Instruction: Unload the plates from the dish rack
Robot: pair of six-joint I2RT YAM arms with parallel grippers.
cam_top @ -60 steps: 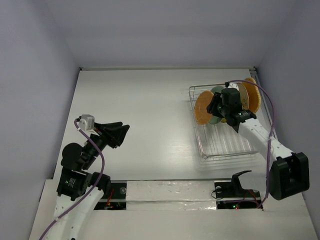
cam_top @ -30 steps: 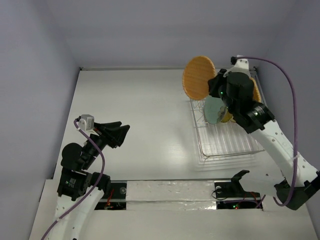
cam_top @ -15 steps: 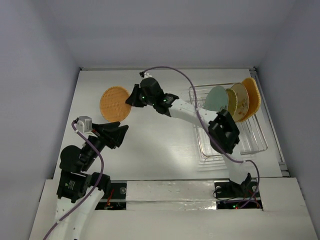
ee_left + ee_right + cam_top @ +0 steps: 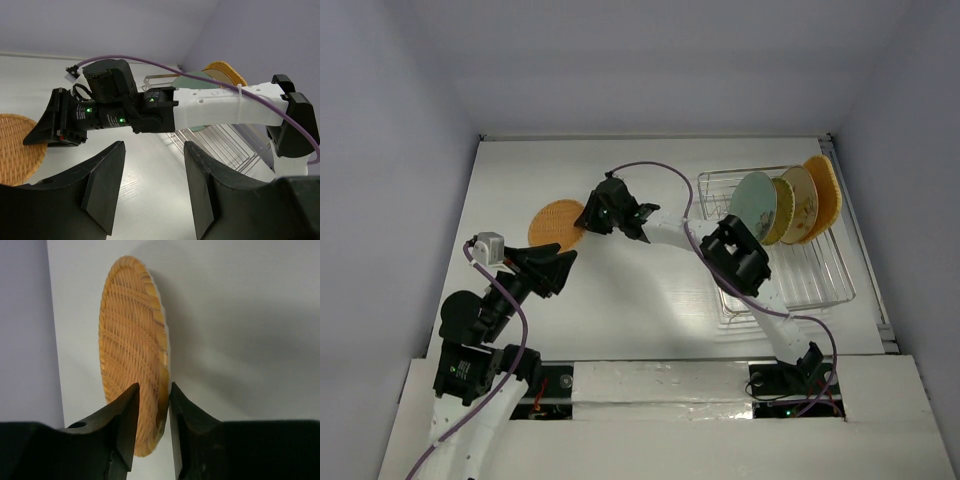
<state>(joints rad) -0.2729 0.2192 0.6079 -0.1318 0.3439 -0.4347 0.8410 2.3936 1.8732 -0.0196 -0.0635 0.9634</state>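
My right gripper (image 4: 586,217) reaches across to the left half of the table, shut on the rim of the round orange woven plate (image 4: 556,224). The right wrist view shows the rim between both fingers (image 4: 154,390), with the plate (image 4: 130,350) tilted low over the table. The plate also shows in the left wrist view (image 4: 15,145). The wire dish rack (image 4: 800,285) at the right holds the pale green plate (image 4: 756,204), the yellow-green plate (image 4: 783,212), the cream floral plate (image 4: 801,203) and the orange woven plate (image 4: 824,186), all on edge. My left gripper (image 4: 560,262) is open and empty near the held plate.
The right arm's white links (image 4: 670,235) span the table's middle from the rack to the held plate. The rack's near half (image 4: 820,275) holds no plates. Grey walls enclose the table on the left, back and right.
My right gripper lifted the round orange woven plate out of the rack, carried it left across the table and lowered it. The left arm has barely moved.
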